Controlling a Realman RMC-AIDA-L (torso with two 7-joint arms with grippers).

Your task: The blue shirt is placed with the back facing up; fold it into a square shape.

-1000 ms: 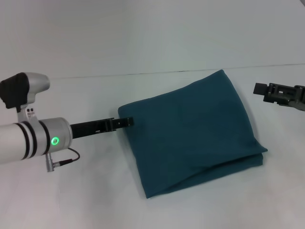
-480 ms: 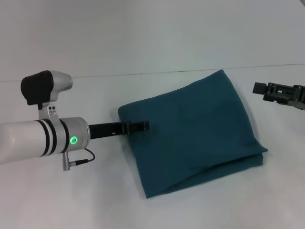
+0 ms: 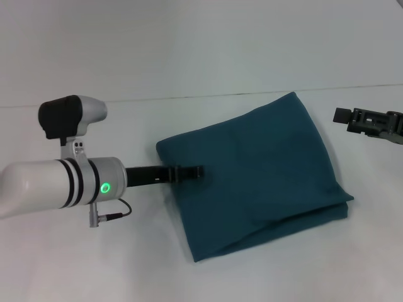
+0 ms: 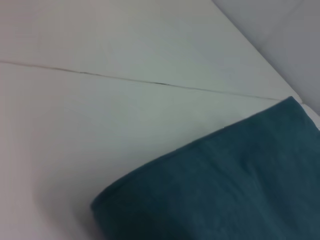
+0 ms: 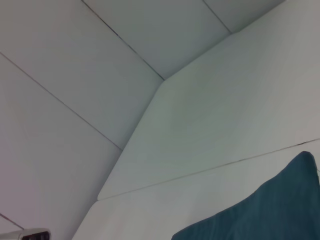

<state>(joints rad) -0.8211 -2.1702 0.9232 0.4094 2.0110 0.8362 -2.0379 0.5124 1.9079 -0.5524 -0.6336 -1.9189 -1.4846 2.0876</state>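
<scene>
The blue shirt (image 3: 252,176) lies folded into a roughly square, multi-layer packet on the white bench (image 3: 126,264). It sits right of the bench's centre, rotated so that one corner points toward the far edge and the opposite corner toward the near edge. Layered folded edges are visible along its near-right side. No lettering is visible; only plain teal fabric faces up.

The left gripper (image 3: 196,171) extends from the left arm, which enters from the left edge of the bench. Its tip is over the left portion of the shirt, just inside the shirt's left edge. Whether the fingers are apart or together cannot be determined, and contact with the fabric cannot be confirmed.

The right gripper (image 3: 343,116) is positioned at the right edge of the bench, apart from the shirt and beyond its far-right side. Its finger state cannot be determined.

The left wrist view shows the shirt's folded corner (image 4: 100,205) on the bench surface.
</scene>
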